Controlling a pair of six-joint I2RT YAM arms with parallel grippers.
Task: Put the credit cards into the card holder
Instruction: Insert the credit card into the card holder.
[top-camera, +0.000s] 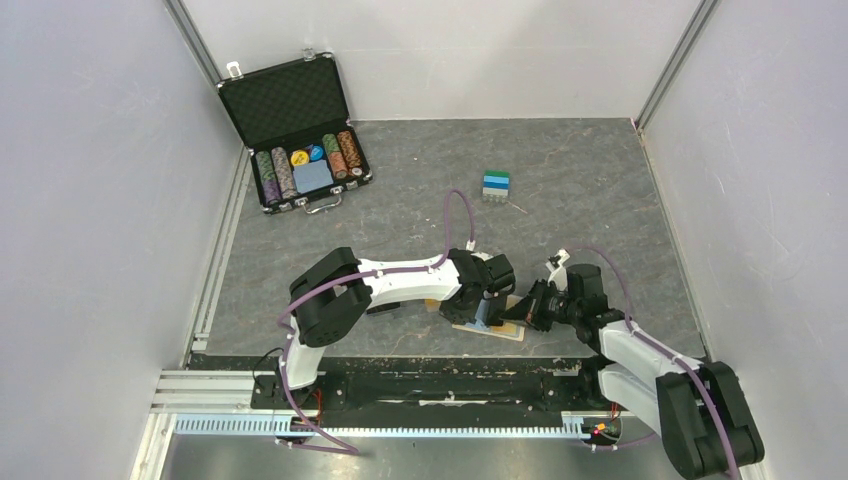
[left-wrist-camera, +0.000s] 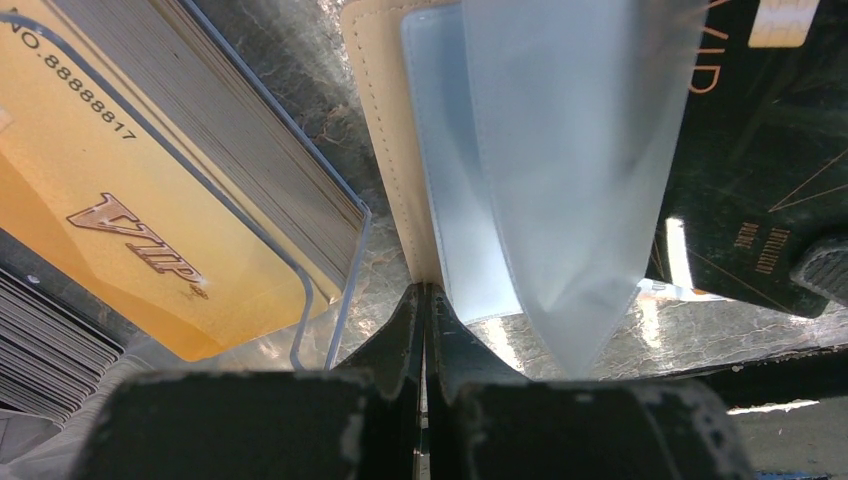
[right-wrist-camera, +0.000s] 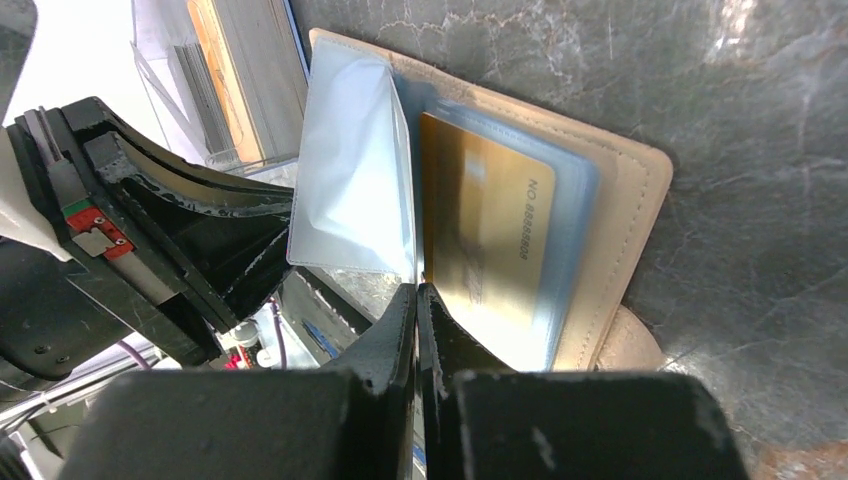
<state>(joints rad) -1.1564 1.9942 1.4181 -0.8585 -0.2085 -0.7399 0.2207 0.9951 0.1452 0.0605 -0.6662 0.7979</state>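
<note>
Right gripper (right-wrist-camera: 415, 300) first: fully closed, nose set by the lifted clear sleeve; cannot tell whether pinching an edge there or merely touching it. Gold card lies beside those jaws, seemingly inside a clear pocket of the open card holder (right-wrist-camera: 625, 190), flat on the counter (right-wrist-camera: 600, 70) between both arms by the near edge. Left gripper (left-wrist-camera: 425, 300) likewise closed, tip against the holder's near edge, beside a lifted clear sleeve (left-wrist-camera: 560, 150). Calls, probably, for a straight lengthwise push from the right arm.
</note>
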